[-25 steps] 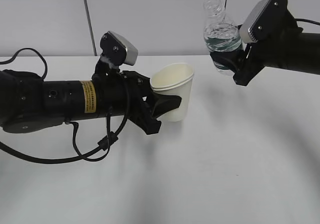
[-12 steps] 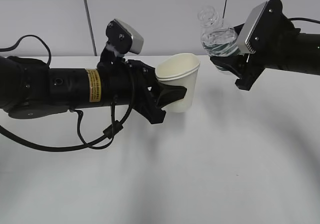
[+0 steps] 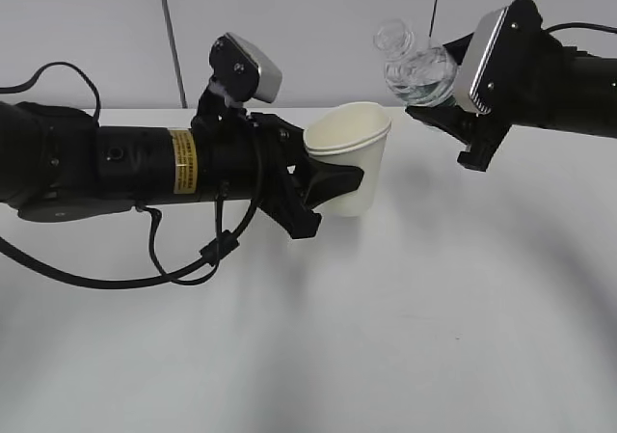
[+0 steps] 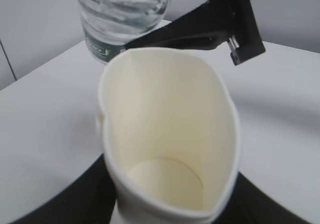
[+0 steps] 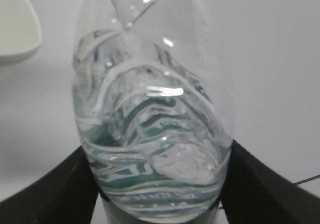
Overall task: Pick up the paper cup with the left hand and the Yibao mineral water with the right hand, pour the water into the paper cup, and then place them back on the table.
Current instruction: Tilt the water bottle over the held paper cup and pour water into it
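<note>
We see left hand (image 3: 333,184) gripping cup (image 3: 350,168), squeezed oval, held above tabletop (image 3: 434,298). Right hand (image 3: 439,115) clamps bottle (image 3: 416,67), tilted neck-left toward cup. Water (image 5: 155,149) inside bottle; cup interior dry.

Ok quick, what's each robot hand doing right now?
Left hand: closed on the paper cup, squashing it a bit.
Right hand: closed on the Yibao mineral water, tilted toward the cup.

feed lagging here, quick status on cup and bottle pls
Left end effector shut on paper cup, cup empty. Right end effector shut on water bottle, tilted toward cup, no pour yet. Nothing between them.
</note>
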Controlling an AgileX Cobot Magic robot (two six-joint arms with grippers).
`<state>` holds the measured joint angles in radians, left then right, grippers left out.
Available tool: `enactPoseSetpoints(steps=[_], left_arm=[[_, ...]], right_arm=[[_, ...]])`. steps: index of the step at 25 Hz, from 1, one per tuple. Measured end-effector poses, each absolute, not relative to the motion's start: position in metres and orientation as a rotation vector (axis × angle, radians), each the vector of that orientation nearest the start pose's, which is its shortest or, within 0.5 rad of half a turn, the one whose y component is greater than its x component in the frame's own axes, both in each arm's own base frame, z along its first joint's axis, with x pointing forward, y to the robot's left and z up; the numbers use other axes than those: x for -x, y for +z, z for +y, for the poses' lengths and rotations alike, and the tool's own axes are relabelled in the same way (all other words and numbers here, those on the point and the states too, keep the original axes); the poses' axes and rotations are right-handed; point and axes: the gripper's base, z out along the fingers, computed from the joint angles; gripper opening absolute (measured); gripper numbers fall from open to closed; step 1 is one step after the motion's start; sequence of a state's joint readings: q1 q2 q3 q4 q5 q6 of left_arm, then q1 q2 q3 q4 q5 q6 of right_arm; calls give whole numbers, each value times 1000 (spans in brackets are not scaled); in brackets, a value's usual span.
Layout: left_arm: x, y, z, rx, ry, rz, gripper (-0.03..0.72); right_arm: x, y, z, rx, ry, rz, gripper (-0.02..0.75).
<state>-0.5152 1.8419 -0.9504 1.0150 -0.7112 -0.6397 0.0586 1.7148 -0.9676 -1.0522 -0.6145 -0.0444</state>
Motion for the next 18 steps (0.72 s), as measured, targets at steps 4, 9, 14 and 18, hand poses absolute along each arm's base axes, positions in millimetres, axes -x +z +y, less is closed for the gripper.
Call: enactPoseSetpoints(steps=[4, 9, 14, 18], left_arm=[[-303, 196, -230, -1080, -750, 1621, 335], [-307, 204, -233, -1085, -755, 1613, 335], [-308, 205, -234, -1096, -757, 1620, 335], [-309, 205, -234, -1101, -747, 1623, 335]], right_arm=[[-362, 235, 67, 1256, -192, 1363, 501], [-362, 235, 67, 1286, -222, 1338, 501], [-362, 235, 67, 1316, -252, 1311, 501], [-362, 235, 67, 1337, -274, 1291, 501]])
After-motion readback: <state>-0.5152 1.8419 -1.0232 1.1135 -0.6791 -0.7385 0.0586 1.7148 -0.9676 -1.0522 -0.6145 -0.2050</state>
